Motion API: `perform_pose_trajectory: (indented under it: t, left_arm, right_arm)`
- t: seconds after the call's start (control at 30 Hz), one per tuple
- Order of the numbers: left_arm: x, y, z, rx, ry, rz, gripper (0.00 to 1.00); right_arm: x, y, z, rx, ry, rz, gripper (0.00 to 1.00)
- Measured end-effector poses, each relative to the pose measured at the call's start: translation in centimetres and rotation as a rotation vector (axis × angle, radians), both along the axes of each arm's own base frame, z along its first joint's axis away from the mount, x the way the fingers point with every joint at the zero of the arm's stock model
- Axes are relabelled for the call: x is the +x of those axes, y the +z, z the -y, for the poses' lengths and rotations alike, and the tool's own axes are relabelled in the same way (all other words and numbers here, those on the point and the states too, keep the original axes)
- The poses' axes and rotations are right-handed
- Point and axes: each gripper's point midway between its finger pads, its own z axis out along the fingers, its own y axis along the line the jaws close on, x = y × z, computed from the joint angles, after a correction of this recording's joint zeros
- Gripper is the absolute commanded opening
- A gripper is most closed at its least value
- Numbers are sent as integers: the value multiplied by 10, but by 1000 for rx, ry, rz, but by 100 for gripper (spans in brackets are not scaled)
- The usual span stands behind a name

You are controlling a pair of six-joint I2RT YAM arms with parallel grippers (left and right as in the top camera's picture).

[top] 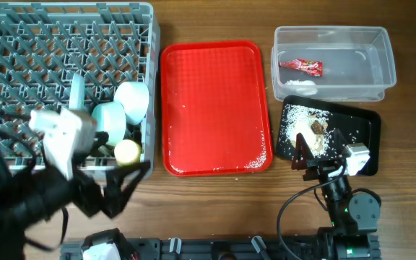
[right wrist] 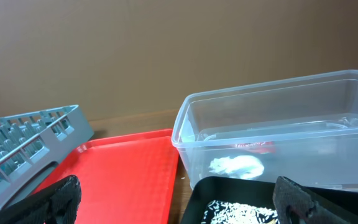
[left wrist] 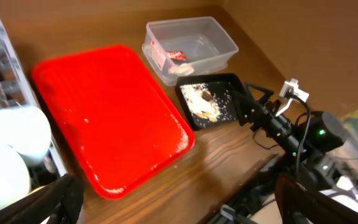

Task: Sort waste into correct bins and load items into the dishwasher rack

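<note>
Over to the dishwasher rack (top: 71, 9), far left: holds the pale-blue plate (top: 76, 92) on edge among the pegs, with the pale-blue bowl (top: 109, 119), the light-green bowl (top: 134, 97) and the yellow cup (top: 127, 150) crowded into the near right corner. Left gripper (top: 125, 189): hovers above that corner, fingers spread wide, pinching nothing. Red serving tray (top: 215, 72): sits between rack and bins, and carries stray crumbs (top: 255, 165) along its near edge. Red wrapper (top: 302, 66): lies inside the clear tub (top: 381, 72), near a small whitish lump (top: 302, 87). Black tray (top: 363, 126): sits right up against the tub's near side, and bears the rice-like crumbs (top: 302, 119) and brown bits (top: 318, 128). Right gripper (top: 303, 159): hangs over the black tray's near left corner, fingers parted, gripping nothing.
</note>
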Motion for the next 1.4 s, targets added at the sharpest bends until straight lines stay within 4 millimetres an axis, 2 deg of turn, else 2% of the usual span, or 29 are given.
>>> perform_pose_trajectory:
  t: [0.07, 0.13, 0.23, 0.27, 0.33, 0.4, 0.47, 0.57, 0.6, 0.7, 0.83, 0.97, 1.17, 1.33, 1.4]
  left_arm:
    - [-6, 10, 6, 27, -34, 91, 100]
    - [-2, 28, 18, 51, -122, 258, 100]
    - [6, 30, 37, 49, -235, 383, 100]
    - [13, 24, 45, 46, -270, 428, 100]
    - [29, 0, 57, 24, -300, 471, 100]
    - [46, -11, 61, 1, -279, 558, 100]
    - [55, -36, 63, -34, -242, 588, 100]
    - [62, -72, 56, -103, -135, 586, 100]
    - [63, -90, 50, -129, -72, 540, 100]
    - [63, -123, 32, -178, 82, 464, 100]
    - [59, -150, 13, -186, 209, 478, 100]
    - [57, -184, 4, -143, 249, 512, 100]
    - [67, -221, -14, -86, 356, 500, 100]
    - [77, -236, -25, -66, 431, 523, 100]
    - [78, -236, -28, -61, 448, 532, 100]
  right_arm:
    - [0, 0, 0, 0, 0, 0, 100]
    - [0, 0, 0, 0, 0, 0, 100]
    - [0, 0, 0, 0, 0, 0, 100]
    - [0, 0, 0, 0, 0, 0, 100]
    - [0, 0, 0, 0, 0, 0, 100]
    - [0, 0, 0, 0, 0, 0, 100]
    - [0, 0, 0, 0, 0, 0, 100]
    - [0, 0, 0, 0, 0, 0, 100]
    - [0, 0, 0, 0, 0, 0, 100]
    - [0, 0, 0, 0, 0, 0, 100]
    - [0, 0, 0, 0, 0, 0, 100]
    - [0, 0, 0, 0, 0, 0, 100]
    - [0, 0, 0, 0, 0, 0, 100]
    - [0, 0, 0, 0, 0, 0, 100]
    - [0, 0, 0, 0, 0, 0, 100]
